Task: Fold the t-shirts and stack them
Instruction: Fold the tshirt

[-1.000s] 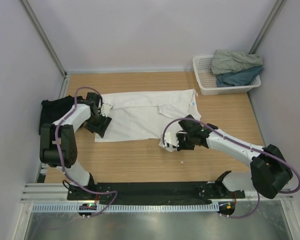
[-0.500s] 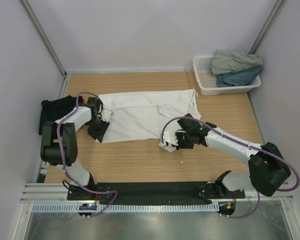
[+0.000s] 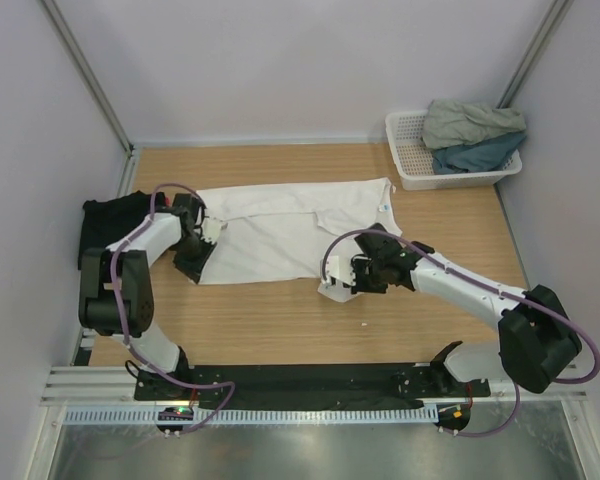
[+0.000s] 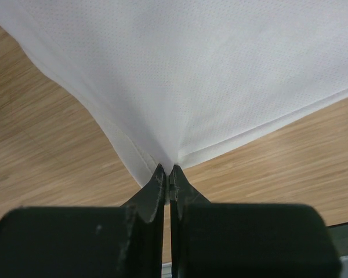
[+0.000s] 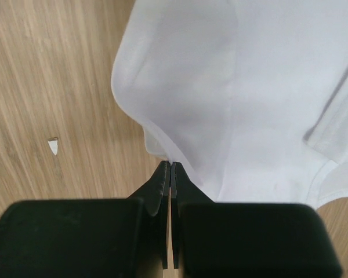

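Observation:
A white t-shirt (image 3: pixel 280 225) lies spread across the middle of the wooden table, its blue neck label (image 3: pixel 387 205) at the right end. My left gripper (image 3: pixel 193 270) is shut on the white t-shirt's near left hem corner (image 4: pixel 169 161). My right gripper (image 3: pixel 338 288) is shut on the same shirt's near right edge (image 5: pixel 173 155), where the cloth bunches and lifts. A black t-shirt (image 3: pixel 108 222) lies folded at the table's left edge, behind the left arm. Grey-green (image 3: pixel 470 120) and teal (image 3: pixel 480 155) t-shirts are heaped in the basket.
A white lattice basket (image 3: pixel 408 160) stands at the back right corner. A small white scrap (image 3: pixel 359 322) lies on the wood near the right gripper. Grey walls close in the table on three sides.
The left gripper has closed on the shirt's near left corner. The right gripper has barely moved its held edge.

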{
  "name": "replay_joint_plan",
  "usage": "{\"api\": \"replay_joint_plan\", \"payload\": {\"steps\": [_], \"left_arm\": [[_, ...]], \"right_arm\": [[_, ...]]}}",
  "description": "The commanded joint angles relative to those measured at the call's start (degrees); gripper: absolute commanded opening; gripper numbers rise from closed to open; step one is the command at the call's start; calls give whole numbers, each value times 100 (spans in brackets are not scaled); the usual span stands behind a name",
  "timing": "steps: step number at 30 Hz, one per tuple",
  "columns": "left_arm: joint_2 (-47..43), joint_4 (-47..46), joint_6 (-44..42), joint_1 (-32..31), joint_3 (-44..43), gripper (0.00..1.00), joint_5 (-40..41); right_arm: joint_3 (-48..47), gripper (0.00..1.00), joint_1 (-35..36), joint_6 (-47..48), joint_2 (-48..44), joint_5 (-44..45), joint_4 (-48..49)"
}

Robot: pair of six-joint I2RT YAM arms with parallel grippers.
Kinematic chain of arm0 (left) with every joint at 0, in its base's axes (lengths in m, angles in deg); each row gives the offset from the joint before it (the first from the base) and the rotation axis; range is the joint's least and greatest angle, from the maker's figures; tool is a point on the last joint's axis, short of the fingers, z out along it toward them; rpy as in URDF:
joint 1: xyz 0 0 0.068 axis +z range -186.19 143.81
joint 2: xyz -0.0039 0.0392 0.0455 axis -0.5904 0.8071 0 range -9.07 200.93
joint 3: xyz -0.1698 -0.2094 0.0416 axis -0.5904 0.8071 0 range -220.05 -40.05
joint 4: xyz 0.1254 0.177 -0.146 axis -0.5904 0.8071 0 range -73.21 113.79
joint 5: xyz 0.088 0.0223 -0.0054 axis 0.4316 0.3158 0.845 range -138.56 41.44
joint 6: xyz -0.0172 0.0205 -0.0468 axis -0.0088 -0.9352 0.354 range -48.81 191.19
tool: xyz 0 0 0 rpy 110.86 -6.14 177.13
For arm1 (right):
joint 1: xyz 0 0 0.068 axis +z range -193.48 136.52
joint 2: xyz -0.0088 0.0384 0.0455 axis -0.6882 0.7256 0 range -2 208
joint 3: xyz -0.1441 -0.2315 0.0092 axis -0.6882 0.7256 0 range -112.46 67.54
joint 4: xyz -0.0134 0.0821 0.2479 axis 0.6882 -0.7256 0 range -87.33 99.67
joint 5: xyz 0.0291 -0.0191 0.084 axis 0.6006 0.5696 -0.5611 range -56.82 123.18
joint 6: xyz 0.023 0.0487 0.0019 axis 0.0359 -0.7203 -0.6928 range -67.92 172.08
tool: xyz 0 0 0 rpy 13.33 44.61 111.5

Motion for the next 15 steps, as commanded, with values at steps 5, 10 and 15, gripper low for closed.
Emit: {"api": "replay_joint_plan", "payload": {"steps": [5,10,15], "left_arm": [[-611,-42,-75,1,-715,0,-159],[-84,143,65,1,-1348,0,-379],[304,169,154,1,-2058,0,-458]], "right_arm": [[-1096,2,-616,-411,-104,104,201],[-2054,1,-1116,-447,317,60,402],[-2845,1,-1407,-535,905,7,658]]}}
